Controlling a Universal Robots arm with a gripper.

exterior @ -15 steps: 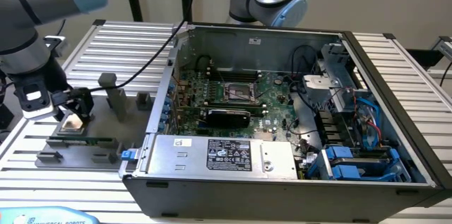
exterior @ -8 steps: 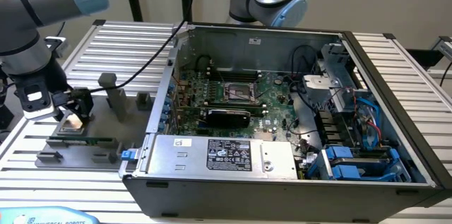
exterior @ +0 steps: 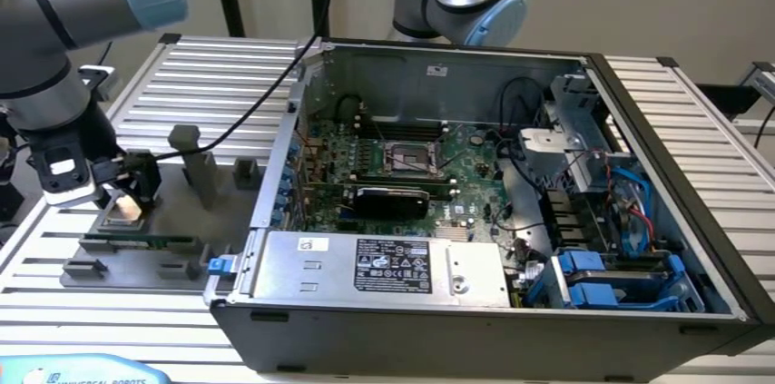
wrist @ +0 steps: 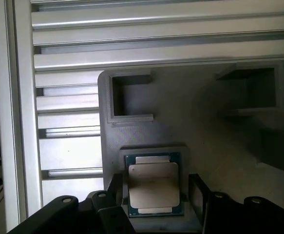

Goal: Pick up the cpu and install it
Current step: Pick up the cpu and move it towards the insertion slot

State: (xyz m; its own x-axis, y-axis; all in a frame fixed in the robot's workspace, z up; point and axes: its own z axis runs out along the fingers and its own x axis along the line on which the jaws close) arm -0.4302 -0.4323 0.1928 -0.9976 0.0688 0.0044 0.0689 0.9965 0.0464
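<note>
Wrist view gives me the gripper [wrist: 157, 191] with its fingers [wrist: 198, 192] spread, one on either side of the cpu [wrist: 154, 181] and not pinching it. The cpu lies flat in its seat on the grey fixture [wrist: 205, 136]. From the exterior view, I see the gripper low over that fixture, on the slatted table [exterior: 678, 112], at the exterior view's left of the open computer case [exterior: 485, 311].

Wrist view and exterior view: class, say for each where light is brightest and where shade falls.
Wrist view: the table slats glare near white, the grey fixture plate lies in dim shade, and the cpu lid gives a soft sheen. Exterior view: the table slats are bright, the computer case is dimmer inside, and the cpu shows pale beneath the dark gripper.
</note>
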